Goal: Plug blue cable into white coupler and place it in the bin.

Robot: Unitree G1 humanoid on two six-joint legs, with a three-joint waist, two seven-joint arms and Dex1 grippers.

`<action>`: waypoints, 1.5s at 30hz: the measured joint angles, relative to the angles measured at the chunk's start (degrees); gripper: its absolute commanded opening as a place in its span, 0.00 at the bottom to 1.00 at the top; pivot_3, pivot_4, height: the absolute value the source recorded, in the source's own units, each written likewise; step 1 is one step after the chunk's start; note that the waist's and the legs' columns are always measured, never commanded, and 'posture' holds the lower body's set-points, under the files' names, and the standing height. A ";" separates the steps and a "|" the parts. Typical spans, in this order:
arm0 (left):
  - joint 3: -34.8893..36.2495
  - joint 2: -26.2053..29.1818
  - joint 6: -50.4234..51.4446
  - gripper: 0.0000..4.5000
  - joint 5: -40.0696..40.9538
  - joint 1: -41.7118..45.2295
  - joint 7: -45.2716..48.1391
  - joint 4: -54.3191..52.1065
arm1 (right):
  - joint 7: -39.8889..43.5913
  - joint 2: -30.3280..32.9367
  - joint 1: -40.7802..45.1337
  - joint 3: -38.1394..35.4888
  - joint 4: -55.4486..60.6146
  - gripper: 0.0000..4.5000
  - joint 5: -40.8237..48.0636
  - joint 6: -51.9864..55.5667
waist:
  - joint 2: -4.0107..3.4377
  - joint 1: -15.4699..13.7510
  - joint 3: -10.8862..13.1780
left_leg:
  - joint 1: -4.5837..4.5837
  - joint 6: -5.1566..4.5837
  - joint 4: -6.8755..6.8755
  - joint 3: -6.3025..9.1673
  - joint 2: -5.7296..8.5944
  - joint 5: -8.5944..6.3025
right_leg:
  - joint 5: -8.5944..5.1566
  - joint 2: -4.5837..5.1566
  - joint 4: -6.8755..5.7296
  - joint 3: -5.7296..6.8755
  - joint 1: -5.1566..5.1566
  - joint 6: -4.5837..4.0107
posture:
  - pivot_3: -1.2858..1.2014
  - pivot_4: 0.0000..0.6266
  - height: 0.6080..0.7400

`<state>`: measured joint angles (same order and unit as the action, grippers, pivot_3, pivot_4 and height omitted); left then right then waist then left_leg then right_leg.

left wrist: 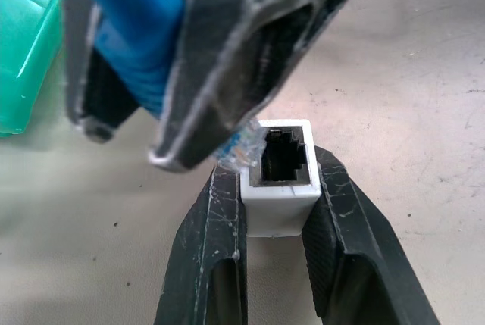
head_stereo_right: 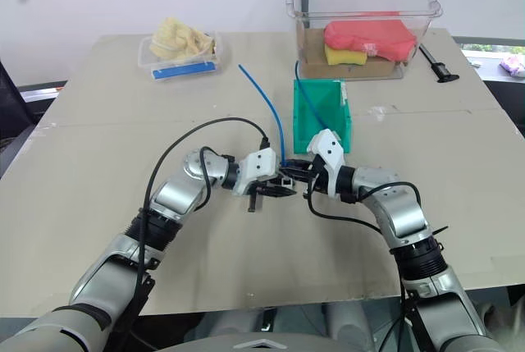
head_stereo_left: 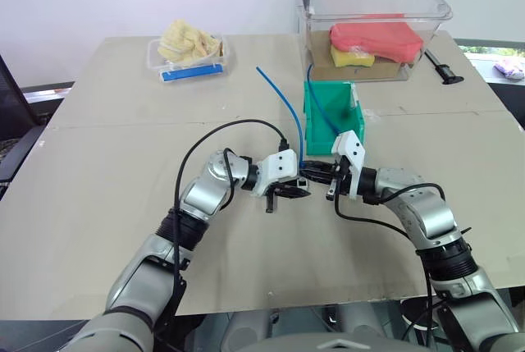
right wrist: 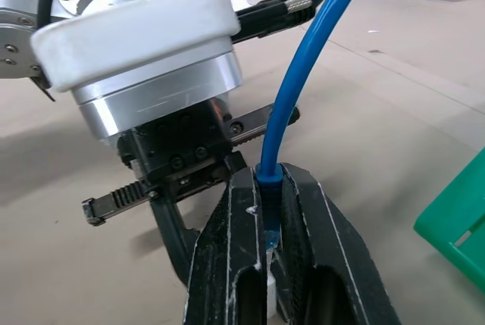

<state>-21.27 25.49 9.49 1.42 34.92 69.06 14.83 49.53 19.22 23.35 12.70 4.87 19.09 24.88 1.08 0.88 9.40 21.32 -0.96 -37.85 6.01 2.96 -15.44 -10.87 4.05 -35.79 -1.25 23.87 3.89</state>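
Currently my left gripper [left wrist: 276,189] pinches the coupler [left wrist: 279,177], socket facing out, above the table [head_stereo_left: 123,163] just in front of the bin [head_stereo_left: 321,126]. My right gripper [right wrist: 271,219] is pressed shut on the cable [right wrist: 303,90] just behind its plug [left wrist: 241,151], which sits beside the socket, off-centre. Shift the plug sideways until square with the opening, then push straight in; hold the coupler rigid.

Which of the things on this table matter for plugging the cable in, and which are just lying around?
Needed: blue cable, white coupler, left gripper, right gripper.
Lying about: large clear tub, small clear tray, black tool.
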 measured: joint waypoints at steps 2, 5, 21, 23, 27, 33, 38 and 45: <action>0.00 0.02 -0.06 0.09 0.00 0.00 0.01 0.00 | 0.08 0.29 -0.13 -0.01 0.24 0.00 0.26 0.10 | 0.00 0.00 0.00 | 0.00 0.00 0.00 0.00 0.00 0.00 | 0.00 0.00 0.00 0.00 0.00 0.00 | 0.52 0.24 1.00; 0.00 0.09 -0.20 0.09 -0.01 0.00 0.07 0.02 | 0.08 0.52 -0.21 -0.06 0.54 0.00 0.60 0.52 | 0.00 0.01 0.00 | 0.00 0.00 0.00 0.00 0.00 0.00 | 0.00 0.00 0.00 0.00 0.00 0.00 | 0.52 0.24 1.00; 0.03 0.13 -0.37 0.09 -0.01 0.01 0.49 0.15 | 0.25 0.52 -0.84 0.31 1.70 0.00 0.82 1.13 | 0.00 0.02 0.00 | 0.00 0.00 0.00 0.00 0.00 0.00 | 0.00 0.00 0.00 0.00 0.00 0.00 | 0.52 0.24 1.00; 0.03 0.13 -0.36 0.09 0.00 0.01 0.49 0.15 | 0.37 0.54 -1.13 0.52 2.09 0.00 0.82 1.22 | 0.00 0.01 0.00 | 0.00 0.00 0.00 0.00 0.00 0.00 | 0.00 0.00 0.00 0.00 0.00 0.00 | 0.52 0.24 1.00; 0.04 0.14 -0.36 0.09 -0.01 0.01 0.49 0.15 | 0.61 0.73 -1.56 1.00 2.90 0.00 0.59 1.10 | 0.00 0.02 0.00 | 0.00 0.00 0.00 0.00 0.00 0.00 | 0.00 0.00 0.00 0.00 0.00 0.00 | 0.52 0.24 1.00; 0.04 0.14 -0.35 0.09 -0.03 -0.01 0.47 0.15 | 0.50 0.79 -1.57 1.56 2.39 0.00 -1.14 -1.06 | 0.00 0.03 0.00 | 0.00 0.00 0.00 0.00 0.00 0.00 | 0.00 -0.01 0.00 0.01 0.00 0.00 | 0.52 0.24 1.00; 0.04 0.14 -0.36 0.09 -0.03 -0.03 0.46 0.15 | 0.42 0.77 -1.34 1.45 1.44 0.00 -1.14 -1.86 | 0.00 0.03 0.00 | 0.00 0.00 0.00 0.00 0.00 0.00 | 0.00 -0.01 0.00 0.00 0.00 0.00 | 0.52 0.24 1.00; 0.07 0.14 -0.40 0.09 -0.02 -0.05 0.49 0.15 | 1.33 1.28 -0.99 1.44 0.84 0.00 -1.15 -2.35 | 0.00 0.03 0.00 | 0.00 0.00 0.00 0.00 0.00 0.00 | 0.00 -0.01 0.00 0.00 0.00 0.00 | 0.52 0.24 1.00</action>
<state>-21.20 25.63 9.09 1.40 34.87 69.55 14.98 50.86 20.50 22.37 14.15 5.71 17.94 22.53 1.08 0.91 9.40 21.32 -0.96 -37.85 6.01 2.96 -15.45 -10.87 4.04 -35.79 -1.25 23.87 3.89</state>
